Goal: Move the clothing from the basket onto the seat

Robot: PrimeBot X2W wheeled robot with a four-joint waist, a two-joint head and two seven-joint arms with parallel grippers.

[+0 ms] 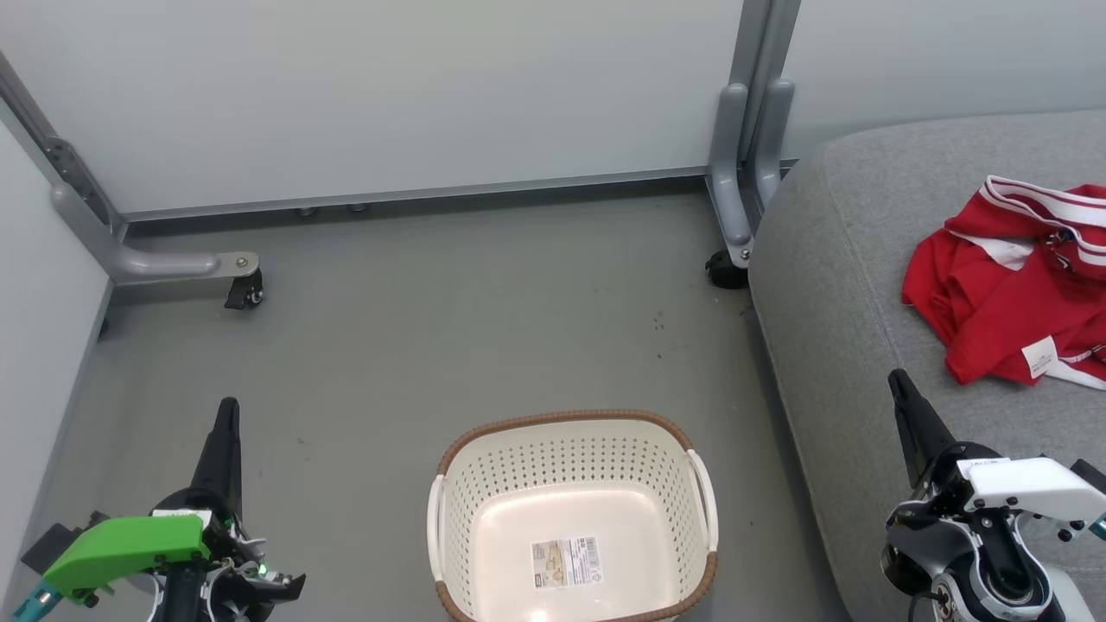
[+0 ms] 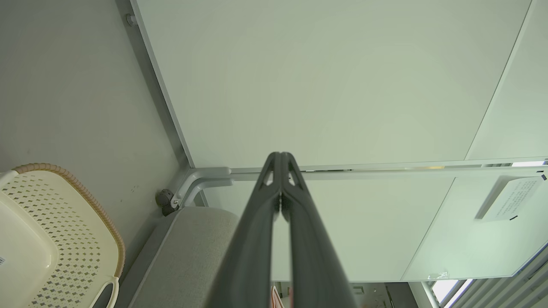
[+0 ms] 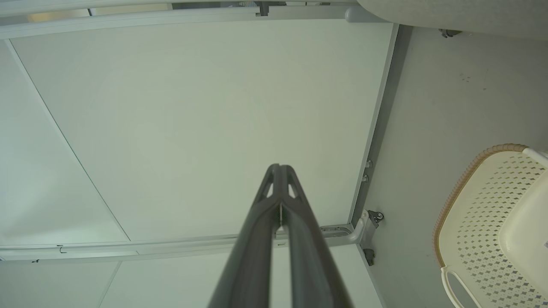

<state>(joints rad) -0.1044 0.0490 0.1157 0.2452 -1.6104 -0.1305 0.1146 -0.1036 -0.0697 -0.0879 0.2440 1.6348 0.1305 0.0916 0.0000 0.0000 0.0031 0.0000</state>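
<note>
The red clothing (image 1: pixel 1015 298) with white stripe trim and a white tag lies bunched on the grey seat (image 1: pixel 847 285) at the right. The cream basket (image 1: pixel 467 484) with a brown rim stands on the floor at bottom centre; inside it I see just a label sticker (image 1: pixel 566 561). My left gripper (image 1: pixel 228 406) is shut at the lower left, left of the basket, holding nothing. My right gripper (image 1: pixel 897 377) is shut over the seat's front edge, below the clothing and apart from it. The basket (image 2: pixel 64 239) and the seat (image 2: pixel 192 252) also appear in the left wrist view, the basket (image 3: pixel 492 226) in the right wrist view too.
Pale partition panels (image 1: pixel 389 95) close off the back and the left. Their grey metal feet with castors stand at the back left (image 1: pixel 244 289) and beside the seat's corner (image 1: pixel 730 268). Grey floor (image 1: pixel 484 320) stretches between the basket and the panels.
</note>
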